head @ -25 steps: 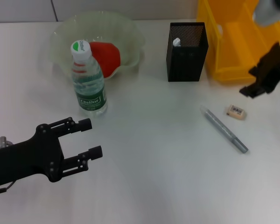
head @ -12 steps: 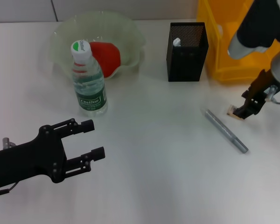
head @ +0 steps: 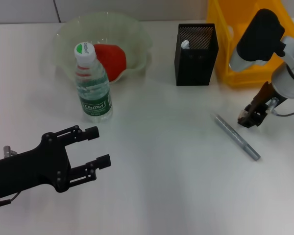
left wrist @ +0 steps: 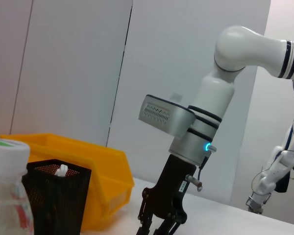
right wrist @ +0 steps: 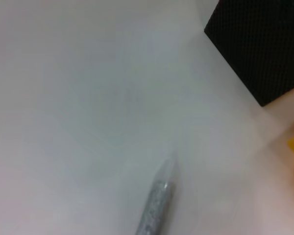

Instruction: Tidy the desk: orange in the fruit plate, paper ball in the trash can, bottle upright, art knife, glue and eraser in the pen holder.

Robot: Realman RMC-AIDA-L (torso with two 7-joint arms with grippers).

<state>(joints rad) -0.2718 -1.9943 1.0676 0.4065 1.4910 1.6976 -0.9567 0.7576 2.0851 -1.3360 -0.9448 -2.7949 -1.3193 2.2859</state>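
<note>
Standing at the far right of the desk (head: 152, 196), the yellow trash can (head: 245, 54) has the black pen holder (head: 196, 49) just beside it on its left, and a white end of something shows inside the holder. The fruit plate (head: 68, 34) at the far left contains the orange (head: 110, 58), and the bottle (head: 92, 85) stands upright just in front of it.

The coming move turns on the right gripper (head: 249, 117), which is lowered to the desk in front of the trash can, at the spot where the eraser is. The eraser itself is partly hidden under the gripper, so I cannot tell whether the fingers, which are about half open, hold it. From there the pen holder lies to the left and farther back, and the right arm is clearly the nearer one.

The art knife lies on the desk just beside this gripper, its long axis diagonal, the clear tip toward the pen holder.

The left gripper (head: 95, 145) hovers at the near left, its fingers spread wide and empty.
</note>
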